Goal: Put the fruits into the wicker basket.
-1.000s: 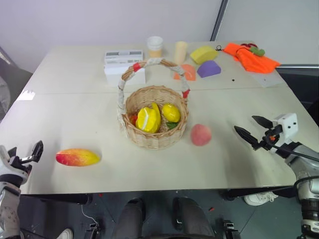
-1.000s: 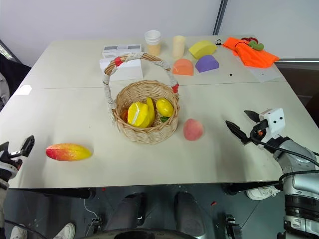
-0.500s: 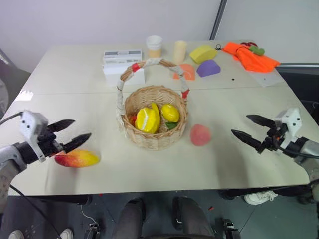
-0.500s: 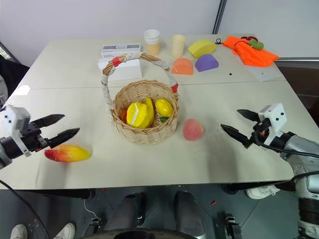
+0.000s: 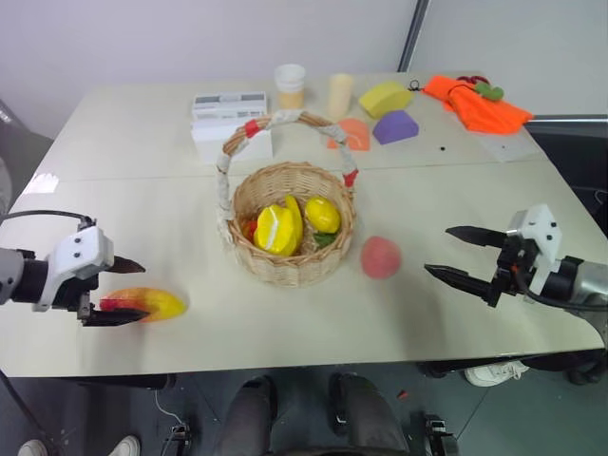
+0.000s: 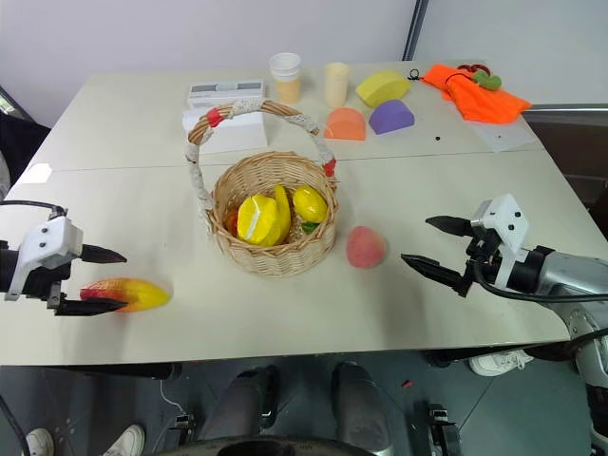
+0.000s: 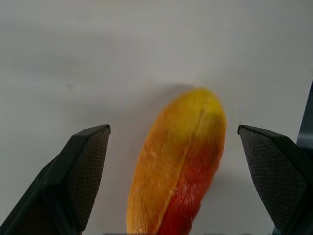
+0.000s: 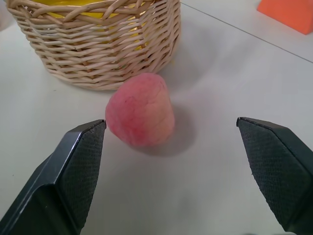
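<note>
The red-orange-yellow mango lies on the table near its front left edge. My left gripper is open, and its two black fingers straddle the mango's left end; in the left wrist view the mango lies between the spread fingers without touching them. The pink peach rests just right of the wicker basket. My right gripper is open and points at the peach from the right, a short way off. Both grippers are empty.
Yellow lemon-like fruits lie in the basket under its tall handle. Toward the back stand a white box, two cups, foam shapes and an orange cloth. The table's front edge runs just below both grippers.
My left arm came in from the left edge, rolled over and brought its open fingers around the mango's left end. The right gripper moved a little left toward the peach.
</note>
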You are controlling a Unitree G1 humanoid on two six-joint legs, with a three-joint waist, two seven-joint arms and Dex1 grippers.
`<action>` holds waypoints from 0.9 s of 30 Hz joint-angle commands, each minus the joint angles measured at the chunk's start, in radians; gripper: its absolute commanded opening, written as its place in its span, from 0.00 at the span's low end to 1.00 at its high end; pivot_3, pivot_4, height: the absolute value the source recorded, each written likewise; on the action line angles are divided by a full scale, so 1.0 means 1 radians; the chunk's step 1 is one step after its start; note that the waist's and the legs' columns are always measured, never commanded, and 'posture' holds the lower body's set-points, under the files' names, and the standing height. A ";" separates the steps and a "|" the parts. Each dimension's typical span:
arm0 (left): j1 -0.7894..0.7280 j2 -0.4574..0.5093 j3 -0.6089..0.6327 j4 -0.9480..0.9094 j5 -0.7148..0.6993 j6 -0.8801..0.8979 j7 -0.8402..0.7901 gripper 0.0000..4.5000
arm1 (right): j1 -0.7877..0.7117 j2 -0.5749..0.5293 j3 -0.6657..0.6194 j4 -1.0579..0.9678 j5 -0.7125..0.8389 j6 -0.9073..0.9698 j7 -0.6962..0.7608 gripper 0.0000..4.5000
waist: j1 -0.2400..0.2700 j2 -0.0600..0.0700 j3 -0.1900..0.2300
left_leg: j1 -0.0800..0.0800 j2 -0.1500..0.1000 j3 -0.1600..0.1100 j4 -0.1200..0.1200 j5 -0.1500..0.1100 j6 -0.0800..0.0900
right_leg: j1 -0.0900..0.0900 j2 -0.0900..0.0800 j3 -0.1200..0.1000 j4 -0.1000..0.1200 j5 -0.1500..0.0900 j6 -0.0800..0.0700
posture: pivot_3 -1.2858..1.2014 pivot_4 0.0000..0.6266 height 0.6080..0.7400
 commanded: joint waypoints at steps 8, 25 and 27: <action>-0.084 0.015 -0.122 0.050 0.153 -0.127 -0.068 1.00 | -0.071 -0.006 0.020 -0.056 0.019 0.045 -0.020 0.99 | -0.002 0.000 0.000 | 0.000 0.001 0.001 0.001 0.000 0.000 | 0.000 0.001 0.000 0.001 0.000 0.001 | 0.52 0.24 1.00; -0.045 -0.041 0.096 -0.067 -0.078 0.071 -0.007 0.41 | -0.031 -0.010 0.037 -0.161 0.111 0.039 0.108 1.00 | -0.002 -0.001 0.000 | 0.001 0.003 0.001 0.002 0.000 0.000 | 0.000 0.005 0.000 0.004 0.001 0.004 | 0.52 0.24 1.00; -0.054 -0.055 0.157 -0.143 -0.173 0.164 0.003 0.41 | -0.036 -0.009 0.042 -0.179 0.121 0.037 0.109 1.00 | -0.001 -0.002 0.001 | 0.001 0.004 0.001 0.003 0.000 0.000 | 0.000 0.005 0.000 0.004 0.001 0.004 | 0.52 0.24 1.00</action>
